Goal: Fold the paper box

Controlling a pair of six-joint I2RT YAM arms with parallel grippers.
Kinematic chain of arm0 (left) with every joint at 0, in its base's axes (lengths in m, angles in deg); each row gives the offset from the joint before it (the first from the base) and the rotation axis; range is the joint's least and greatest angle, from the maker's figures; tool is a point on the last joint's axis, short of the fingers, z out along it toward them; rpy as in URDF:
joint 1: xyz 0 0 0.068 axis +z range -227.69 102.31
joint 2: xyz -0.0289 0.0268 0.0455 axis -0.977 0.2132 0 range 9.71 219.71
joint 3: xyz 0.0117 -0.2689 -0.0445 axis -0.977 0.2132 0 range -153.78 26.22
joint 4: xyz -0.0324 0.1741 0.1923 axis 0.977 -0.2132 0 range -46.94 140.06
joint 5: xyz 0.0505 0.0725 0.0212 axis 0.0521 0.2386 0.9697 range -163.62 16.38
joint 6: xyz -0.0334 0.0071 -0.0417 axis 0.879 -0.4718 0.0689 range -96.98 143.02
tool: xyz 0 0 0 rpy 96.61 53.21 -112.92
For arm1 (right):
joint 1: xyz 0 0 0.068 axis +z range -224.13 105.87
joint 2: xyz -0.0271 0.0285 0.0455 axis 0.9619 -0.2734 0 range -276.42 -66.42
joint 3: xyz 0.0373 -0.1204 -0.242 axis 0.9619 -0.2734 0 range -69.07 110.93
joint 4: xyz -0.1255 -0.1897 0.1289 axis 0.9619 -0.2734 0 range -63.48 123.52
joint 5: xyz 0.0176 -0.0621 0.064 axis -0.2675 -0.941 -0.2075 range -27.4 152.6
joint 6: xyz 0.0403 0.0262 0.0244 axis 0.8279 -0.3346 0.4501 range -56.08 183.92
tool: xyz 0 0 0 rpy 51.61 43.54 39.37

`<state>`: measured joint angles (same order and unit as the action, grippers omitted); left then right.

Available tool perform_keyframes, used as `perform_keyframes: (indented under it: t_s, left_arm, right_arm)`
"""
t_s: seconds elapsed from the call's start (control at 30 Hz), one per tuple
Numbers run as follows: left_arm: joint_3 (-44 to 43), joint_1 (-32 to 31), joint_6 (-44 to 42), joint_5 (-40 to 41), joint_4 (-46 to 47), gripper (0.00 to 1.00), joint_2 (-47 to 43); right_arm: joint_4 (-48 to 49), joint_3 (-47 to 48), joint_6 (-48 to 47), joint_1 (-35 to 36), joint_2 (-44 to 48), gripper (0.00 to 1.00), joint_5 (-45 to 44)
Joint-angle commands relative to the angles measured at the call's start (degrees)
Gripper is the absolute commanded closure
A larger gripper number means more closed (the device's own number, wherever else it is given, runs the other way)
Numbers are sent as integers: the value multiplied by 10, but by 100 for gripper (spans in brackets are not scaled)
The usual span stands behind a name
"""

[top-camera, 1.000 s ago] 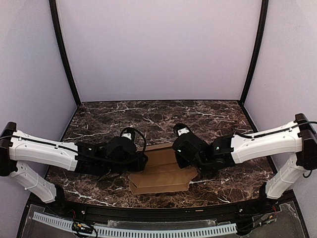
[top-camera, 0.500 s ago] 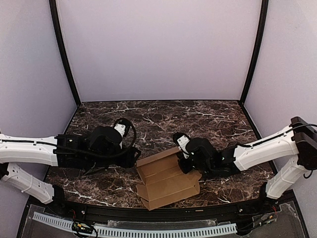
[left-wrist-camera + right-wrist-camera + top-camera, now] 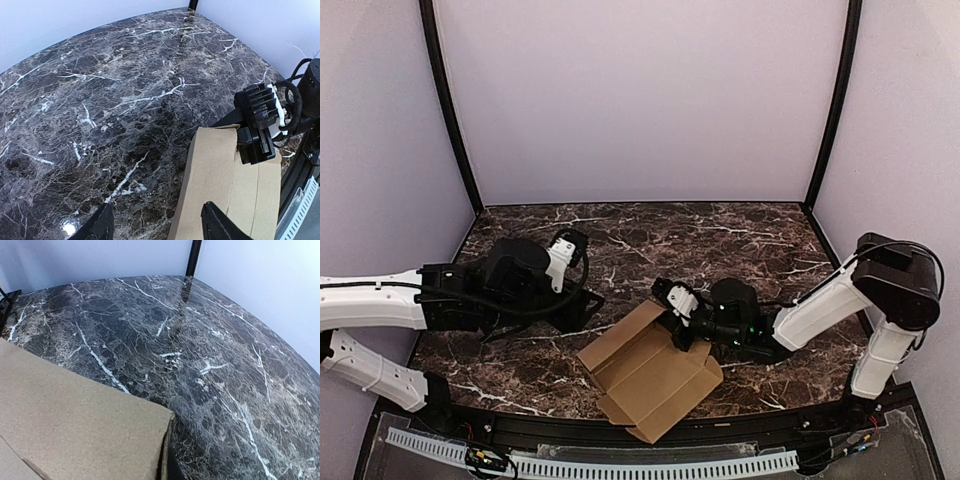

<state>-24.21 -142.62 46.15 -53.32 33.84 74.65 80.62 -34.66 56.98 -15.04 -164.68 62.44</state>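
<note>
Item: paper box, a partly folded brown die-cut sheet, lies askew at the middle of the tabletop's near edge, one corner reaching that edge. Right gripper: pinched tight on the sheet's far-right edge, the only hold. Left gripper: jaws parted, empty, over bare tabletop just off the sheet's left side. Hazards, as judged: the unbraced sheet pivots about the single pinch, slides over the near edge, or creases off its score lines.

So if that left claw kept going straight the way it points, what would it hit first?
Probably the marble tabletop, just beside the edge of the paper box. The open left gripper aims downward. Its box-side finger might clip the cardboard first, though depth is unclear.
</note>
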Motion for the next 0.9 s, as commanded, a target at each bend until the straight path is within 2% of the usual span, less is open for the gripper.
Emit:
perform_keyframes:
  t_s: [0.0, 0.23, 0.67, 0.87]
  left_arm:
    - [-3, 4, -30, -54, 34, 41, 37]
    - [-10, 8, -24, -103, 81, 45, 98]
    - [-30, 11, -6, -122, 111, 51, 196]
    - [-34, 17, 3, -116, 106, 52, 214]
  right_arm:
    - [163, -18, -47, -6, -39, 100, 80]
    - [195, 0, -38, -7, -94, 100, 80]
    - [241, -4, -6, -6, -137, 100, 85]
    - [246, -13, 4, -6, -140, 86, 94]
